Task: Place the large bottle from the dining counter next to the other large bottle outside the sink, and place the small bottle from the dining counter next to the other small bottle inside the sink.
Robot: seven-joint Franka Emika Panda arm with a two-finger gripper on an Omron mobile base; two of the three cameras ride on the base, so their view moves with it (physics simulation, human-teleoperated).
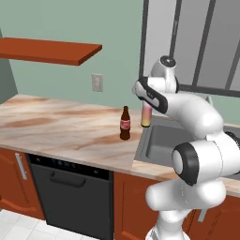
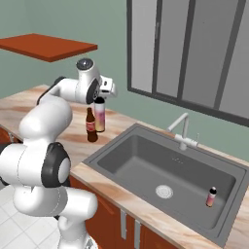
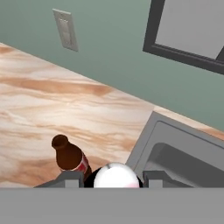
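Holding large bottle (image 2: 99,115) upright, gripper (image 2: 100,95) clamped at cap; other large bottle (image 2: 91,125) just beside, base apparently above worktop.

The worktop (image 1: 56,126) looks like polished marbled stone (beige with brown veins), the sink (image 2: 146,160) matt grey steel, the large bottle (image 2: 99,116) pink-and-yellow and glossy, the other large bottle (image 1: 125,123) dark, shiny.

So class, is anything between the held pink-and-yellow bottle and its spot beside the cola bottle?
Nothing visible: the gripper holds the pink-and-yellow bottle just beside the cola bottle, over bare worktop left of the sink.
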